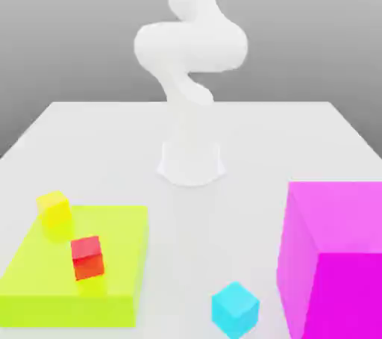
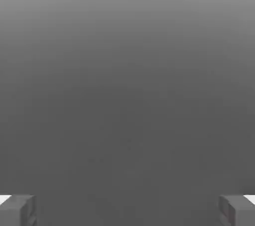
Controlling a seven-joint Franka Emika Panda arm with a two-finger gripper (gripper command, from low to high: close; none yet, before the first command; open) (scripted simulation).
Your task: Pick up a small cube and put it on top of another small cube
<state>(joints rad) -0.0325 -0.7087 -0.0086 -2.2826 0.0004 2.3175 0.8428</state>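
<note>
White tabletop point(image 1: 246, 136) carries everything here; the white robot arm point(image 1: 190, 46) stands on its round base near the far edge, and its upper part is cut off by the frame, so where the wrist goes is anyone's guess. Toward the near corner on the exterior view's left lies a flat lime-yellow slab point(image 1: 112, 255); a small red cube point(image 1: 86, 257) sits on top of it, and a small yellow cube point(image 1: 54, 210) is at the slab's far corner, though whether it rests on the slab or just beside it is hard to tell. A small cyan cube point(image 1: 235, 309) sits on the bare worktop close to the near edge; next to it on the exterior view's right is a big magenta block point(image 1: 332, 255), cropped by the frame. In the hand view the gripper point(image 2: 127, 210) has its two grey fingertips point(image 2: 17, 210) spread wide apart, gripping nothing, only plain grey backdrop between them.
</note>
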